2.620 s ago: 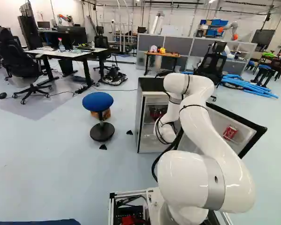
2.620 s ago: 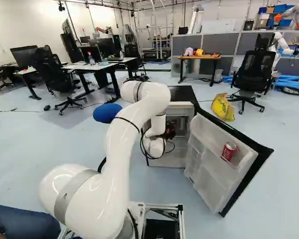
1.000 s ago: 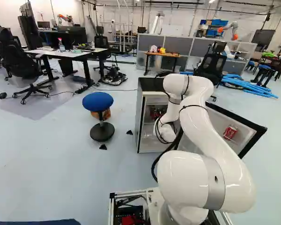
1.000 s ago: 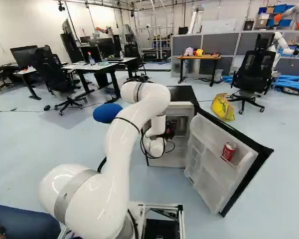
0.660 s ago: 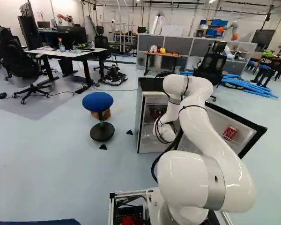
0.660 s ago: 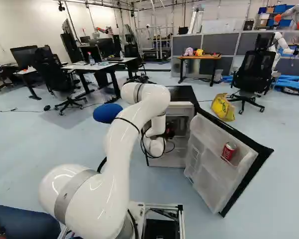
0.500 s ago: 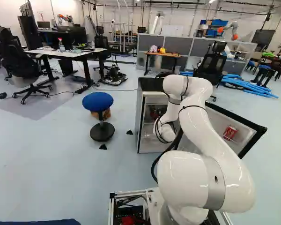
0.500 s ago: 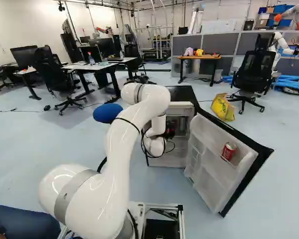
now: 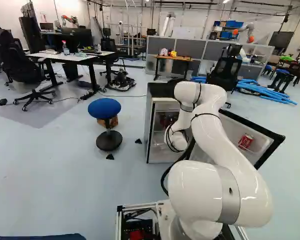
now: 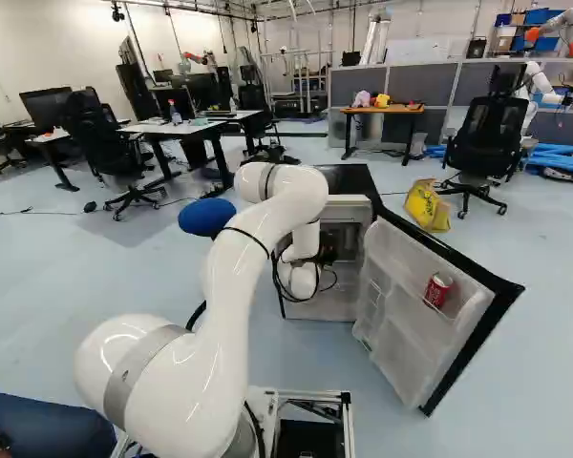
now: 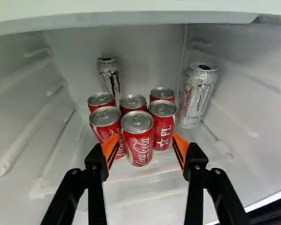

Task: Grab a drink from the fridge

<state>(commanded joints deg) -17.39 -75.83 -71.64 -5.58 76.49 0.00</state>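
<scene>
- Gripper (image 10: 327, 254): at end of arm (image 10: 267, 215), inside fridge (image 10: 348, 178); arm runs fwd from base, past open door (image 10: 415, 320).
- Gripper (image 11: 144, 146) state, per wrist view: fingers spread wide, orange pads (image 11: 111, 149) facing, nothing pinched.
- Task items: 6 red cans in a tight cluster on fridge floor, all upright, ahead of fingers.
- Nearest red can (image 11: 137, 139) sits ahead of gap btwn fingertips; 2 more red cans (image 11: 105, 124) (image 11: 162, 125) flank it just behind, 1 per side.
- Rear of cluster: 3 red cans (image 11: 101, 100) (image 11: 132, 103) (image 11: 162, 93), partly hidden by front ones.
- Contact btwn pads & flanking cans: can't tell.
- Silver can (image 11: 109, 75), upright, behind cluster near back wall.
- 2nd silver can (image 11: 199, 96), just beside cluster, nr inner side wall.
- Door: swung wide; 1 addl red can (image 10: 438, 289) on door shelf, well apart from gripper.
- Surroundings: blue stool (image 9: 104, 108) on floor, L of fridge in left base view; yellow bag (image 10: 427, 205) behind door, nr blk office chair (image 10: 485, 138), in right base view.
</scene>
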